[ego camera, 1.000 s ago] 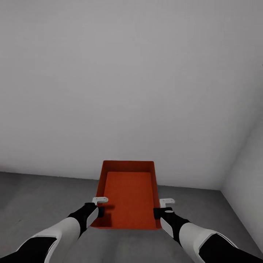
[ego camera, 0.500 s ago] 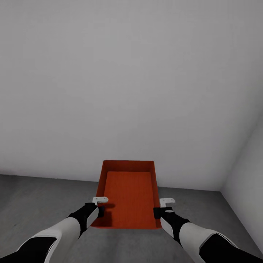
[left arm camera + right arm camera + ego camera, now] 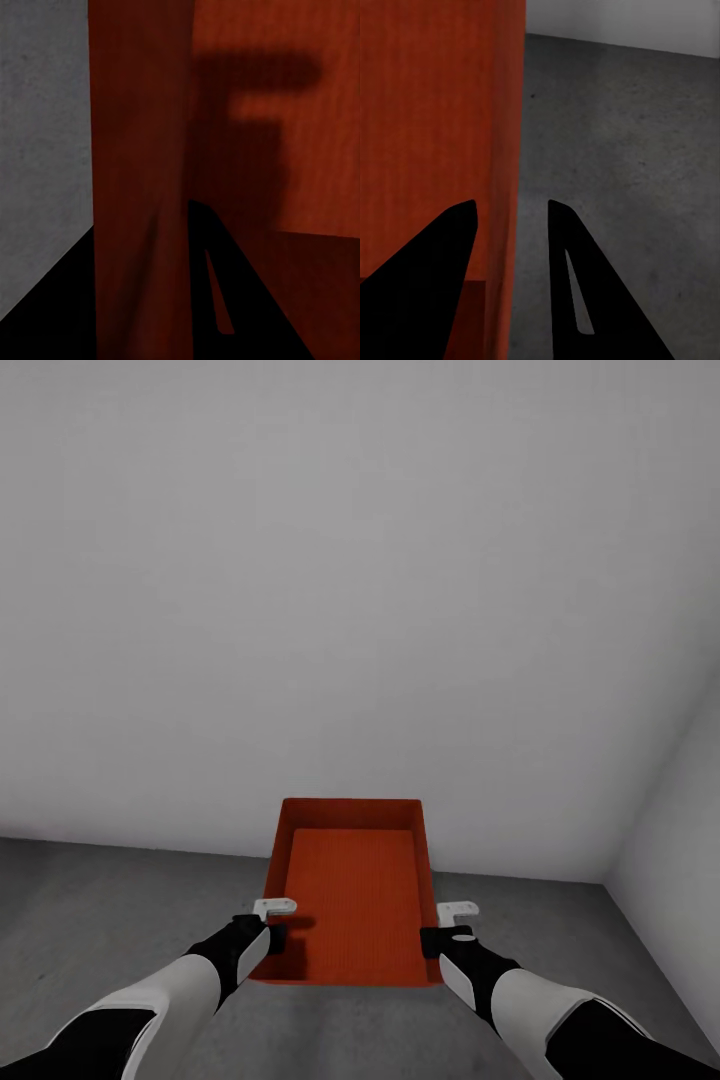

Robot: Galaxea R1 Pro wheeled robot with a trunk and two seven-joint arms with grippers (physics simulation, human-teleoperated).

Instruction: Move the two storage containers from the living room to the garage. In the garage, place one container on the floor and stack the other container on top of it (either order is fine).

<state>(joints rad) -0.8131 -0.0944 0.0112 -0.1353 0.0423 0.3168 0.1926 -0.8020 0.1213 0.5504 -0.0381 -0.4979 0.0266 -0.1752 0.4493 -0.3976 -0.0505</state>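
Fingers [image 3: 214, 300] of the left gripper [image 3: 272, 934] straddle the left long wall of the red-orange storage container [image 3: 352, 900]: in the left wrist view one dark finger lies outside the wall over the grey floor [image 3: 90, 900] and the other sits inside, with the wall pinched between them, so they are clamped on that wall. The gripper's shadow falls across the bin's inner base. From the head camera, the left arm reaches forward from the lower left, its black wrist meeting the bin's near left corner.

Between the two arms the container is open-topped with nothing inside, its long axis pointing away from the robot toward the plain white-grey wall [image 3: 350, 610]. Whether it rests on the dark concrete or is held just above it, I cannot tell.

On the right, the right gripper [image 3: 432, 940] straddles the opposite long wall near the close corner. In the right wrist view its fingers [image 3: 577, 285] stand either side of that wall's edge, one over the orange side, one over the mottled floor, not closed on it. A second wall meets the floor at the far right.
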